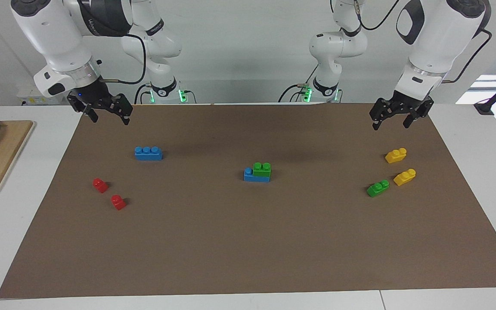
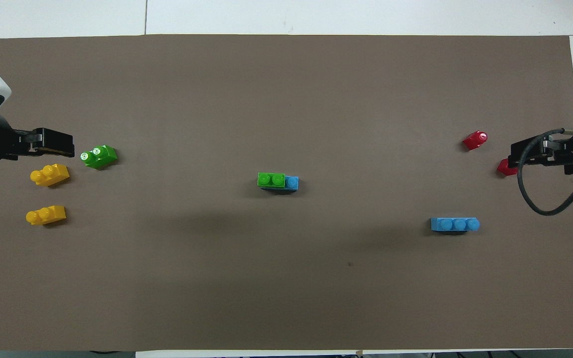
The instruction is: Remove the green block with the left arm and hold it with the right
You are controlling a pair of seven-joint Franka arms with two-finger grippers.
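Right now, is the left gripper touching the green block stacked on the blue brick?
Apart. The facing view shows the left gripper raised near the table's left-arm end, with bare mat between it and the green block.

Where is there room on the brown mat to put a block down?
The brown mat is bare from all the bricks to its edge farthest from the robots. Gaps also flank the green block on its blue brick. It is crowded by the yellow bricks and the red bricks.
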